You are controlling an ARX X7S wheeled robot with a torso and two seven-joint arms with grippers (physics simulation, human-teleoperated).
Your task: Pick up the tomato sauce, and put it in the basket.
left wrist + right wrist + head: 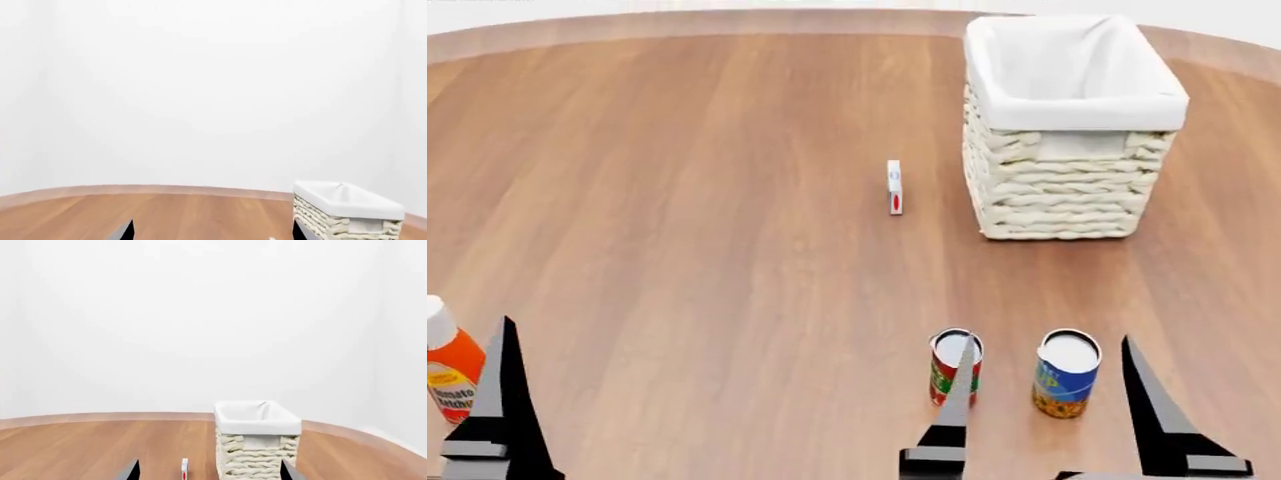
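Right gripper (1044, 420) spread wide and empty at the near edge of the head view, its two dark fingers standing either side of the blue and yellow can (1066, 373), the left finger (952, 420) crossing in front of the tomato sauce (956, 366). Left gripper (494, 400) shows only one dark finger at 7 o'clock, beside the orange ketchup bottle (450, 368); the left wrist view shows two finger tips set wide apart with nothing between them, so it reads as open too.

Tomato sauce stands upright on the wooden surface (694, 200) at about 5 o'clock in the head view, its long axis vertical and its silver-white top facing up, red and green label around the side. It sits just beside the blue and yellow can, apart from it. Basket (1074, 150) waits at 1 o'clock, well apart from the cans, mouth up and white lining folded over its rim; it also shows in both wrist views (257, 437) (347, 210). A small white and red box (894, 187) stands at 12 o'clock, near the basket.

By the look of it, the task is at its reach stage: nothing has been lifted yet. The gripper's span appears centred on the wrong can, so the next move likely calls for a shift toward 9 o'clock to frame the tomato sauce alone, then a descent around its sides without nudging the neighbouring can.
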